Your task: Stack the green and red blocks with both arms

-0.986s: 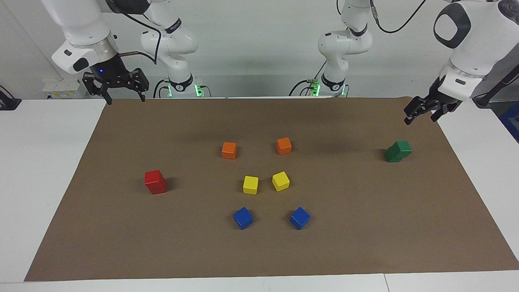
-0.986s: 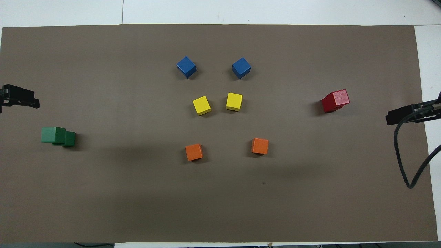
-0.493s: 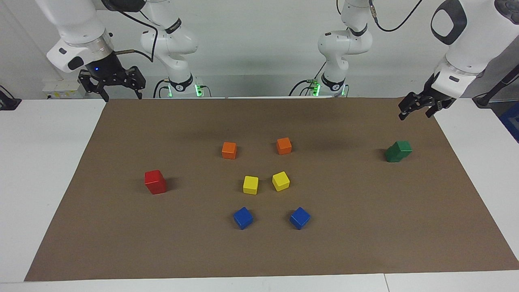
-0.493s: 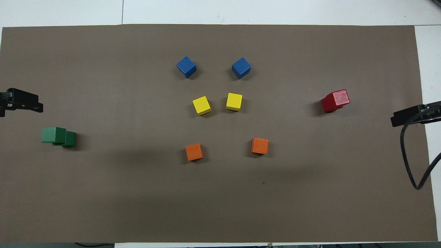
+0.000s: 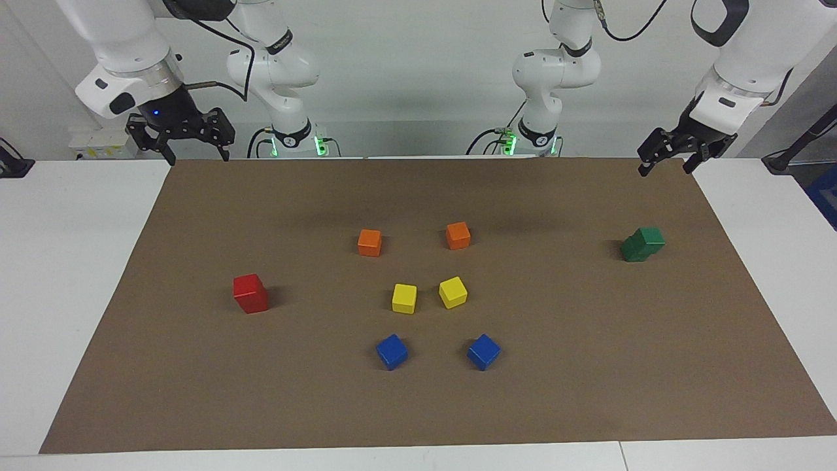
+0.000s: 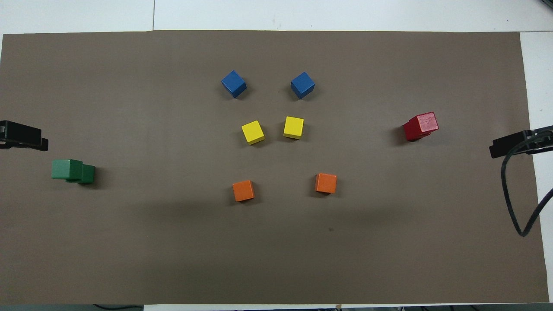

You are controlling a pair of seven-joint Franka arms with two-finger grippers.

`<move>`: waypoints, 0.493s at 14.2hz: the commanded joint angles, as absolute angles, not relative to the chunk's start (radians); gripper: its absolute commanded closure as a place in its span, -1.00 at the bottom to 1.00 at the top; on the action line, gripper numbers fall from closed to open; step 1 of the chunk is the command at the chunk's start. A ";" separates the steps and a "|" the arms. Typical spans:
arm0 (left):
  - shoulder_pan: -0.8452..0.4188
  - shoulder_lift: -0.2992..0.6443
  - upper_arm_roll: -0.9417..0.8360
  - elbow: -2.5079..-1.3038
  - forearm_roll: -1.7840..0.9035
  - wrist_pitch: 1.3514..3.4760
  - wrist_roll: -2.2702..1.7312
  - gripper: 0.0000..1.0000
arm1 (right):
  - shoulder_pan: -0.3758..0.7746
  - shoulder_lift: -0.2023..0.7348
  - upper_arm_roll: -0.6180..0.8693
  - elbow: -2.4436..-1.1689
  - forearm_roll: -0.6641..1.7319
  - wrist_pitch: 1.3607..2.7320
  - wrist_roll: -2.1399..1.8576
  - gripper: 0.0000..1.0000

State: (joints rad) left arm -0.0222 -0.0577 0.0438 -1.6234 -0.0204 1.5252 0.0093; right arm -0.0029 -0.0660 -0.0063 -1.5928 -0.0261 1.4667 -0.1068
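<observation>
Both stacks look built. The dark green matte cube pair (image 5: 643,243) sits toward the left arm's end of the brown paper mat (image 5: 588,392), top cube offset and overhanging the lower one. The bright red matte cube pair (image 5: 250,293) sits toward the right arm's end, top cube slightly skewed in the overhead view (image 6: 421,126). The left gripper (image 5: 667,157) hangs over the mat edge at its own end, fingers spread, empty. The right gripper (image 5: 184,135) is over the mat edge at its own end, fingers spread, empty. Orange (image 5: 369,242), yellow (image 5: 404,297) and blue cubes (image 5: 392,351) lie mid-mat, untouched. Judged step: clear away and park. To do it well, lift straight and keep both arms away from the stacks, especially the green one, whose overhang likely tips on any bump.
</observation>
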 commanded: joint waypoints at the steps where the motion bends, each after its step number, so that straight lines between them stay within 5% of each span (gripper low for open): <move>1: -0.018 -0.106 0.045 -1.707 -0.011 1.531 0.003 -1.00 | -0.018 -0.051 0.006 -1.572 -0.034 1.477 -0.094 -1.00; 7: -0.018 -0.098 0.040 -1.704 -0.015 1.577 -0.005 -1.00 | -0.020 -0.051 0.006 -1.572 -0.034 1.493 -0.094 -1.00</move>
